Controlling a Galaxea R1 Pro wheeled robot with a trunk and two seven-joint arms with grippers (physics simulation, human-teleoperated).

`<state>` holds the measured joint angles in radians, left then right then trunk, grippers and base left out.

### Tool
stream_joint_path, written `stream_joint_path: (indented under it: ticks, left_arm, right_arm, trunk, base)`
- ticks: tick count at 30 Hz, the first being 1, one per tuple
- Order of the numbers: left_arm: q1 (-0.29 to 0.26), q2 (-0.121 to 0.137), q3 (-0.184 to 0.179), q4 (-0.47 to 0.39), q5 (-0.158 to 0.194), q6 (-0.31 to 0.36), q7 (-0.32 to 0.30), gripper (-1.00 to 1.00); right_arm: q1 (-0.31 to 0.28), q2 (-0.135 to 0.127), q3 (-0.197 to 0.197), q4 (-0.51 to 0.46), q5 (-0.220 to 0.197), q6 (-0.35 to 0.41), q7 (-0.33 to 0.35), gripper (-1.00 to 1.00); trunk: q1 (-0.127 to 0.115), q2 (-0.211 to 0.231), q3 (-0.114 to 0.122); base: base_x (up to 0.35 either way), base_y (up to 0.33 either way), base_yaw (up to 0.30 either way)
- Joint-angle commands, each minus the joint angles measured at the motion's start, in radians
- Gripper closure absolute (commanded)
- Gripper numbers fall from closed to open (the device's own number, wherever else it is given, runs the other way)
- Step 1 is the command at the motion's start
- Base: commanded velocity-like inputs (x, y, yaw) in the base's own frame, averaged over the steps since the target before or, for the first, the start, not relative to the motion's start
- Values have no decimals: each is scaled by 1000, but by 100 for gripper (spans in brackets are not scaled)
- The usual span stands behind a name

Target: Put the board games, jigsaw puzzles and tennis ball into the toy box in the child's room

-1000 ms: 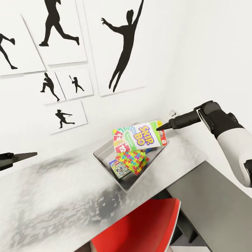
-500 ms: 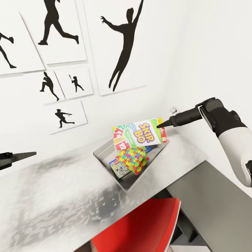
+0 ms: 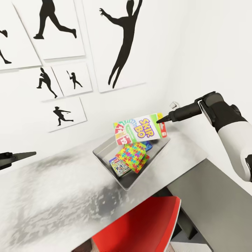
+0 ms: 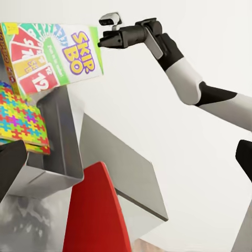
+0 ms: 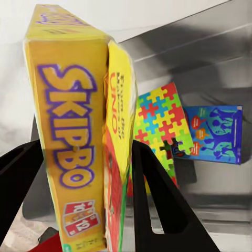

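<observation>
Here the right gripper point(image 3: 161, 120) pinches the SKIP BO box point(image 3: 140, 130) by its right-hand edge, seen from the head view. In the right wrist view the two black fingers point(image 5: 152, 199) sit on either side of the yellow box point(image 5: 79, 136), set narrow and closed against its faces. The box end bulges and a flap stands slightly apart beside one finger. The box hangs above the far side of the tray point(image 3: 105, 151), tilted, with its printed face toward the head camera. It is clear of the tray floor; whether its lower edge touches the tray's far rim cannot be told.

Inside the tray lie the puzzles point(image 3: 133, 156), stacked and tilted, their notched edges showing. A blue game box point(image 3: 120, 167) lies beside them toward the near corner, partly under the stack. A small patch of blue point(image 3: 148, 146) shows behind the puzzles, too hidden to identify. The ball cannot be made out.

The tray rests on the desk point(image 3: 59, 196), near the wall with black silhouette pictures point(image 3: 122, 42). A red chair point(image 3: 140, 227) stands just beside the desk's near edge.

The left gripper point(image 3: 21, 155) hovers over the desk's left end, well apart from the tray. Its tip looks pointed and dark; the gap between its fingers cannot be told.
</observation>
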<state>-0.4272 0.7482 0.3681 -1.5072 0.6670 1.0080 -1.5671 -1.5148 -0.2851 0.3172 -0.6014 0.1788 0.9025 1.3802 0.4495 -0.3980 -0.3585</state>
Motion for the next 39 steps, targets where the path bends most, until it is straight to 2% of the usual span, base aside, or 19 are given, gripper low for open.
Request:
stream_joint_path:
  ticks: [1, 14, 16, 21, 25, 28, 36, 39]
  left_arm:
    - [-1, 0, 0, 0, 0, 11, -4, -100]
    - [-1, 4, 0, 0, 0, 11, -4, -100]
    - [-1, 4, 0, -1, 0, 12, -4, -100]
    - [-1, 5, 0, 0, 0, 12, -4, -100]
    - [-1, 5, 0, -1, 0, 12, -4, -100]
    - [-1, 5, 1, -1, 0, 12, -4, -100]
    - [-1, 5, 2, -1, 0, 12, -4, -100]
    - [-1, 5, 2, -1, 0, 12, -4, -100]
  right_arm:
    - [-7, 2, 2, -1, 9, 8, 9, 100]
    - [-22, 37, 24, -4, 11, 13, 14, 100]
    - [-22, 40, 39, -6, 10, 13, 15, 100]
    - [-22, 42, 111, -8, 9, 12, 24, 100]
    - [-22, 43, 167, -10, 11, 4, 73, 100]
    - [-23, 44, 187, -11, 12, 2, 95, 100]
    - [-26, 54, 196, -12, 18, -2, 106, 100]
    - [-38, 57, 197, -12, 46, -2, 109, 100]
  trunk:
    - [1, -2, -4]
    - [1, -2, -25]
    - [1, -2, -28]
    - [1, -2, -36]
    - [1, -2, -43]
    - [1, -2, -48]
    - [1, -2, -61]
    - [1, -2, -66]
  base:
    - [0, 0, 0]
    - [0, 0, 0]
    - [0, 0, 0]
    - [0, 0, 0]
    - [0, 0, 0]
    - [0, 0, 0]
    - [0, 0, 0]
    - [0, 0, 0]
